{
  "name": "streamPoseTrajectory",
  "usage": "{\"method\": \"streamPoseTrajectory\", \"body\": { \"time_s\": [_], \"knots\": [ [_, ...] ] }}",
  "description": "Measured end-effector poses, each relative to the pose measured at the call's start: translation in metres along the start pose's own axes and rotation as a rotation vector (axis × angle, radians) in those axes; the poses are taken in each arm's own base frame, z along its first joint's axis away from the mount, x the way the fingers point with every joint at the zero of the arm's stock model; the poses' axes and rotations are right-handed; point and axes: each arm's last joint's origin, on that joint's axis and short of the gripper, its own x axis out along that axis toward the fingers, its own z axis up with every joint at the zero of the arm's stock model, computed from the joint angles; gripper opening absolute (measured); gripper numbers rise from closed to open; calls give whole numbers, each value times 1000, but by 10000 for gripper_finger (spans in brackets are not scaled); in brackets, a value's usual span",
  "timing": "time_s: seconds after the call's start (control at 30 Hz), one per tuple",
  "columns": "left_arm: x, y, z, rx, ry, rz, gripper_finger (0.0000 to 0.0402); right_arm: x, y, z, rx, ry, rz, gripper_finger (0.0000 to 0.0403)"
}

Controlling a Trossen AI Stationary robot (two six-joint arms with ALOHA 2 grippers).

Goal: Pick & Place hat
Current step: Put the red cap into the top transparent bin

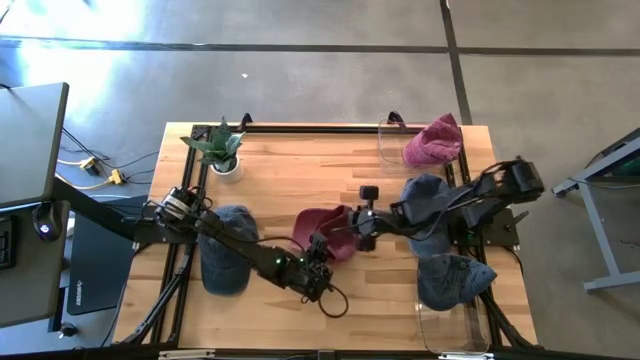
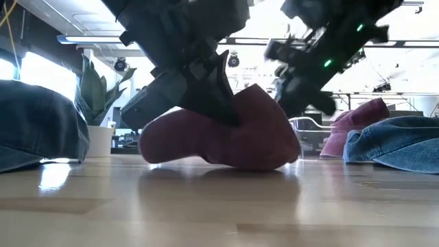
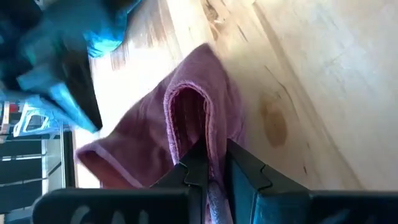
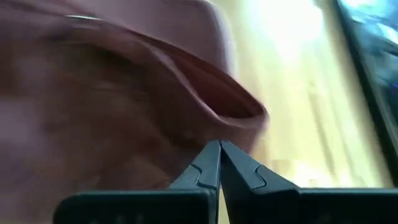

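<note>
from above, the maroon hat [image 1: 328, 232] lies near the middle of the wooden surface [image 1: 290, 170], with the left claw [image 1: 318, 262] at its near edge and the right claw [image 1: 366, 222] at its far side; dark blue hats [image 1: 225, 248] lie to either side, a pink hat [image 1: 432, 140] sits at the far right corner and a potted plant [image 1: 222, 150] at the far left. at table height the maroon hat [image 2: 219, 134] rests on the wood, rumpled upward under both arms. the left wrist view shows the left claw [image 3: 214, 165] clenched on a fold of the hat's [image 3: 186, 124] fabric. the right wrist view shows the right claw [image 4: 219, 152] fully closed, tips together at the hat's [image 4: 112, 93] rim; whether cloth is pinched there cannot be told. this looks like the grasping step, so the next move calls for lifting without the thin fabric slipping, then carrying it to its place.
</note>
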Motion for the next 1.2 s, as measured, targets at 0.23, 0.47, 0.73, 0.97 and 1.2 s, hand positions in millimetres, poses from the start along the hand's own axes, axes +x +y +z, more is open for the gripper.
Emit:
{"method": "streamPoseTrajectory", "body": {
  "time_s": [0.23,0.47,0.73,0.97,1.2],
  "knots": [
    [0,0,0,-2,-3,-7,35,-31,19,-10,-294,60,365,25],
    [0,0,0,-1,-3,-8,35,-26,45,-18,-674,36,421,143],
    [0,0,0,-1,-7,-20,35,7,66,-29,-1007,121,91,207],
    [0,0,0,-4,-6,-17,35,15,67,-27,-978,71,130,171],
    [0,0,0,-10,-4,-8,35,17,65,-26,-775,37,251,35]
  ]
}}
